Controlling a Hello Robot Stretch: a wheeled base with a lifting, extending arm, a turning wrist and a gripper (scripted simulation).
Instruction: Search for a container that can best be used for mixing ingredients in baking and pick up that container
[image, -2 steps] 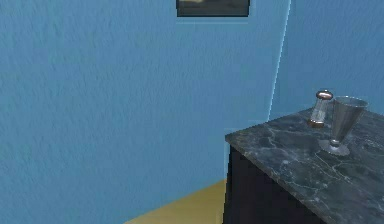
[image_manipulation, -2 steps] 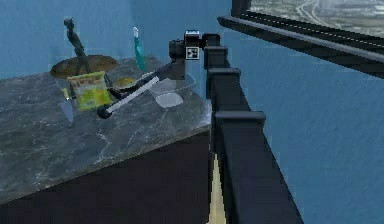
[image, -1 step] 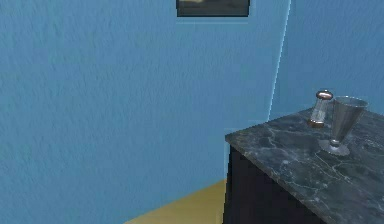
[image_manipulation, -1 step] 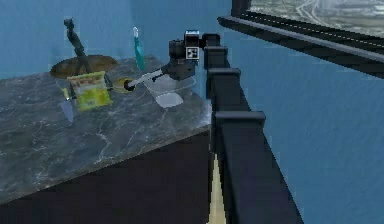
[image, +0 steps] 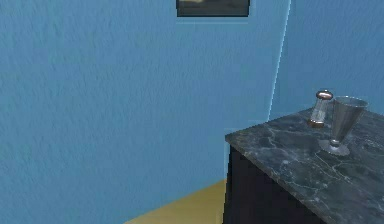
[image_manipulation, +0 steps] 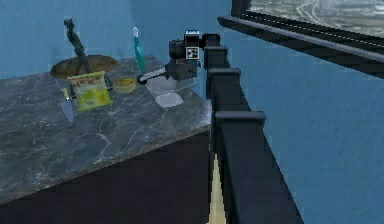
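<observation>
What seemed a clear bowl (image_manipulation: 167, 93) was seen on the worktop (image_manipulation: 70, 150) just beside the claw (image_manipulation: 150, 76), toward the robot; whether it was held could not be told.

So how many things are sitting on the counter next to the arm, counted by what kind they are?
Statue: 1
Tall teal bottle-like thing: 1
Yellow-green box: 1
Round tan thing: 1
Clear bowl: 1
Small pale blue thing, too small to name: 1
Large round brown plate-like thing: 1
Total: 7
</observation>
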